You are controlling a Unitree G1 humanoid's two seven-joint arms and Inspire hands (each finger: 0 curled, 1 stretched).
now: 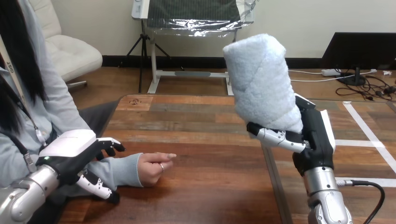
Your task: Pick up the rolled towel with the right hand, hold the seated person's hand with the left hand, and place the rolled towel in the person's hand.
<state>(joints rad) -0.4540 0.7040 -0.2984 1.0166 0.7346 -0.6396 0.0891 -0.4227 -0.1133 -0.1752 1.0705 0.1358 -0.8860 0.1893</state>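
Note:
The rolled towel, pale blue and fluffy, stands upright and raised above the table's right half. My right hand is shut on its lower end, thumb across the front and fingers behind. The person's hand rests loosely curled on the table at the left, its sleeve reaching back to the view's left. My left hand is at that sleeved forearm. Its fingers are bent over the far side and its thumb along the near side. They are not closed round it.
The wooden table spans the view, running on past my right forearm to the view's right edge. The person sits at the left side, close to my left arm. Bare tabletop lies between the person's hand and the towel.

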